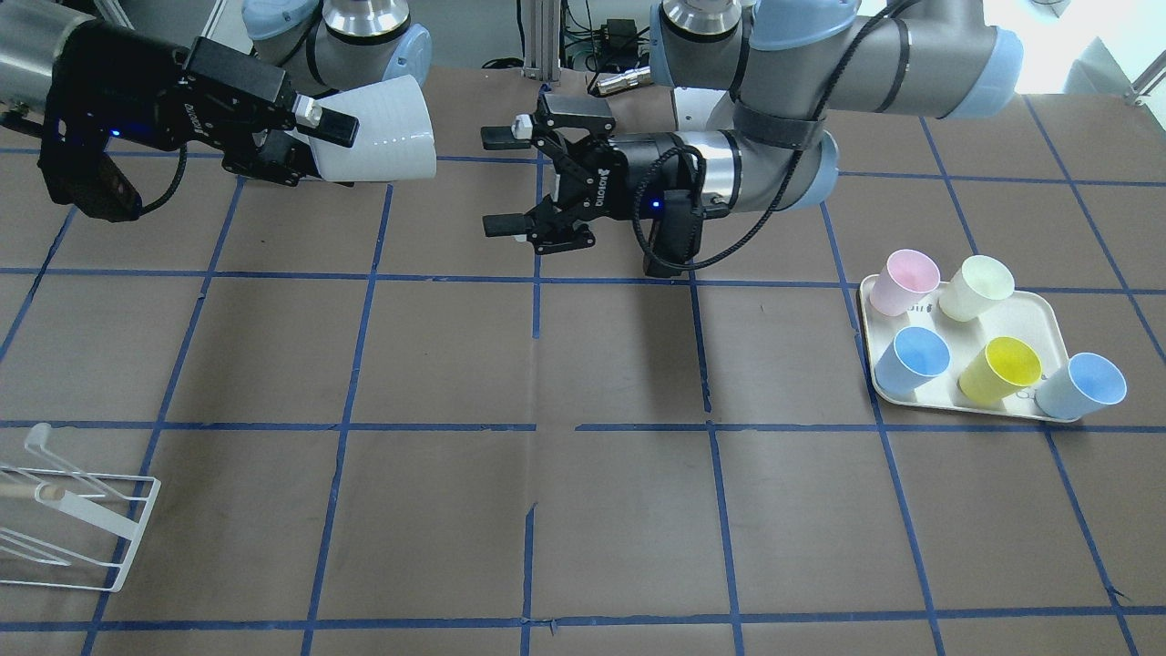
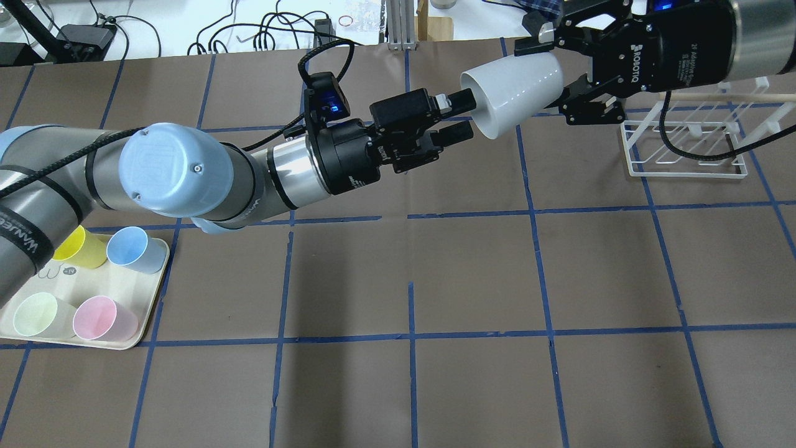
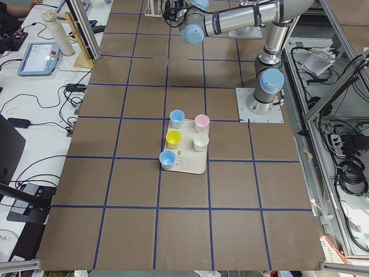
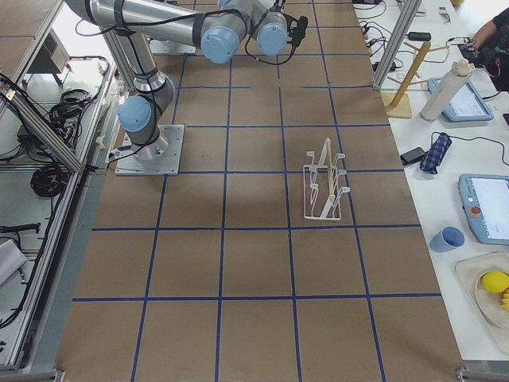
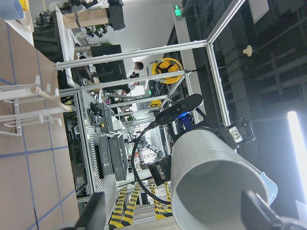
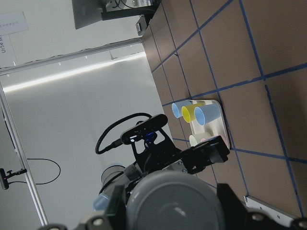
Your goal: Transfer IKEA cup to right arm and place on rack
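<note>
The pale grey IKEA cup (image 1: 383, 132) lies on its side in the air over the far part of the table, mouth toward my left gripper. My right gripper (image 1: 332, 150) is shut on its base end; it also shows in the overhead view (image 2: 547, 73) on the cup (image 2: 513, 93). My left gripper (image 1: 496, 180) is open and empty, a short gap from the cup's mouth. In the overhead view the left gripper (image 2: 463, 115) sits just beside the rim. The white wire rack (image 2: 684, 146) stands on the table below the right gripper, and shows in the front view (image 1: 73, 519).
A cream tray (image 1: 1038, 314) on my left side holds pink, pale green, yellow and light blue tumblers; it also shows in the overhead view (image 2: 62, 283). Brown table with blue tape grid. Cables and frame posts line the far edge.
</note>
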You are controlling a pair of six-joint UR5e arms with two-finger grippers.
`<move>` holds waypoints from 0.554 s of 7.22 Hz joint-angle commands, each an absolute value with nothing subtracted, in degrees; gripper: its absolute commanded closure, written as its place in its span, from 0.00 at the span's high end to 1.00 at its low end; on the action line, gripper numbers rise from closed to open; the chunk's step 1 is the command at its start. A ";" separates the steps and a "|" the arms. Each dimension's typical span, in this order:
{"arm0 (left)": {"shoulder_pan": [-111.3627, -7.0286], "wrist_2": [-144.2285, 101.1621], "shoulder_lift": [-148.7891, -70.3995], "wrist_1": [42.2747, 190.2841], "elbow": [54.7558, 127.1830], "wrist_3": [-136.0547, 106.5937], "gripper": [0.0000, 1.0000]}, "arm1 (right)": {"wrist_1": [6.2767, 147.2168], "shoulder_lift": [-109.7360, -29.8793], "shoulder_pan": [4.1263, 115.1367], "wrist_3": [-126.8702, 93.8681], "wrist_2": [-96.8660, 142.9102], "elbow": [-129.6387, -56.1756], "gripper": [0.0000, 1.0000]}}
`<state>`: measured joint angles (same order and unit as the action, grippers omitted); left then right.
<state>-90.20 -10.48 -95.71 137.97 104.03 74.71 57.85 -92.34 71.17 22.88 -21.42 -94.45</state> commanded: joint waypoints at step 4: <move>-80.95 17.36 -99.05 124.96 98.36 52.19 1.00 | 72.57 -92.11 71.10 22.76 -43.01 -95.36 0.49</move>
